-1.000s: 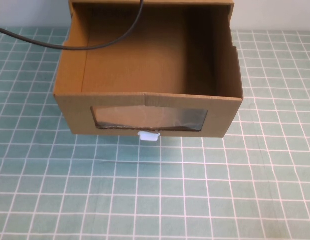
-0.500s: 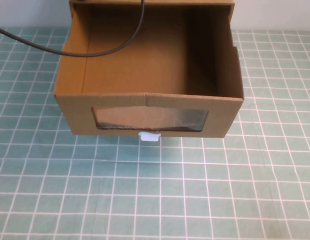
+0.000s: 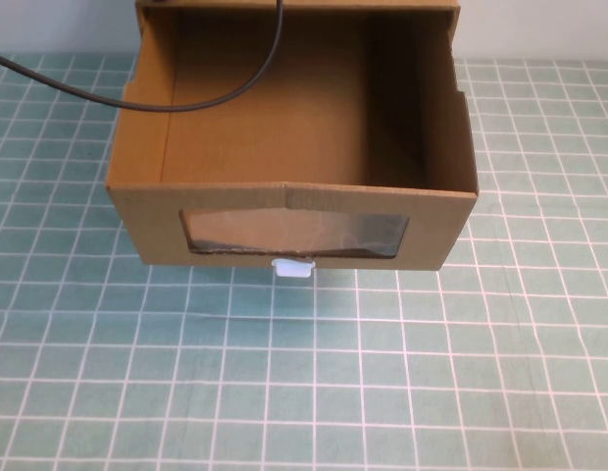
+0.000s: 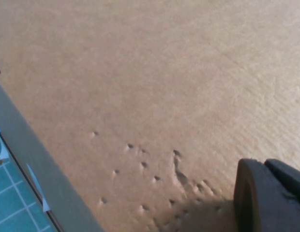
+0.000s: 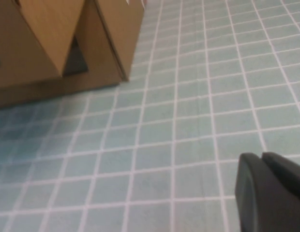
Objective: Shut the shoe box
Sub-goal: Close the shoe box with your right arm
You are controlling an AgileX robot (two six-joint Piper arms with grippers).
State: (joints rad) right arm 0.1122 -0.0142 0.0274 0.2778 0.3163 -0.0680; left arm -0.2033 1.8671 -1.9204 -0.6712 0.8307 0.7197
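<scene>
Neither claw appears in the high view, and we cannot tell from the wrist views how either stands. Of the left claw (image 4: 266, 193) we see only one dark finger at the edge of its wrist view, close against a broad face of brown cardboard pocked with small dents. Of the right claw (image 5: 268, 191) we likewise see one dark finger, low over the counter (image 5: 188, 121) and apart from the box (image 5: 53, 43), whose corner and flap show at the far side of that view.

We find the box (image 3: 284, 147) at the far edge of the counter (image 3: 304, 392), about midway along it. It is plain brown cardboard, standing open, and a cardboard edge shows at the back. Its inside is bare and shaded on the right. The front panel facing us holds a clear window (image 3: 296, 234) that glints a little, and a small white tab (image 3: 292, 267) sticks out just beneath the window, at the panel's lower edge. A black cable (image 3: 186, 98) loops across the open top from the left.

We see the counter covered in a pale green mat ruled with a white grid. A plain light wall rises behind the box.
</scene>
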